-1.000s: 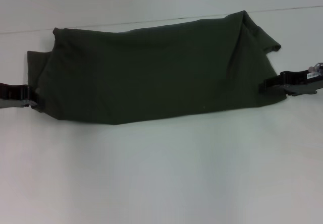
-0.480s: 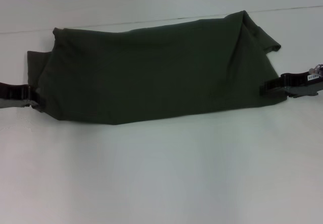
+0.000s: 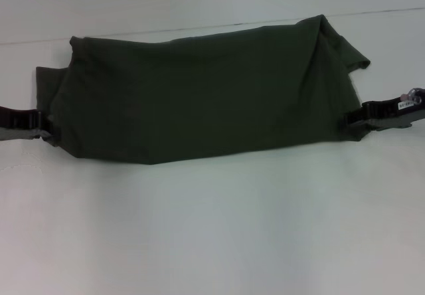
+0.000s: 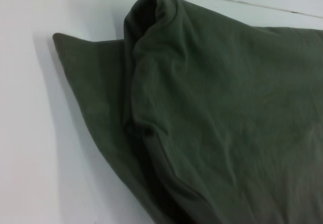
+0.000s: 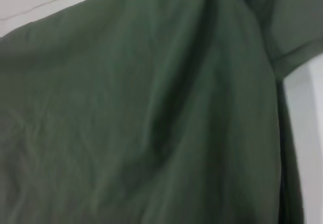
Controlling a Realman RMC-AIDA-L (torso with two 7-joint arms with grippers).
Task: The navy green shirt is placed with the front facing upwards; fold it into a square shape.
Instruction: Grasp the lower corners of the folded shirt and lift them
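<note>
The left gripper (image 3: 44, 130) sits low over the white table (image 3: 212, 228), at the left end of the navy green shirt (image 3: 199, 96). Its tips meet the cloth at the shirt's lower left corner, but the dark fabric hides them, so it is impossible to tell whether they pinch the cloth or stand apart. Behind those tips, a black and grey wrist runs out toward the left edge of the head view.

The right gripper (image 3: 352, 118) lies at the opposite end, its tips touching the shirt's lower right corner. Here too the fingers blend into the fabric, and their state cannot be read. Its black body and pale wrist extend out toward the right edge of the head view.

Between the two grippers the shirt stretches as a wide, dark olive band, folded over lengthwise, lying flat on the table. Just above the left gripper, a short sleeve pokes out from under the folded layer. Above the right gripper, the cloth bunches into a raised peak with another sleeve flap beside it.

The left wrist view shows a rolled fold and a sleeve edge close up. The right wrist view shows creased green cloth and a hemmed sleeve.
</note>
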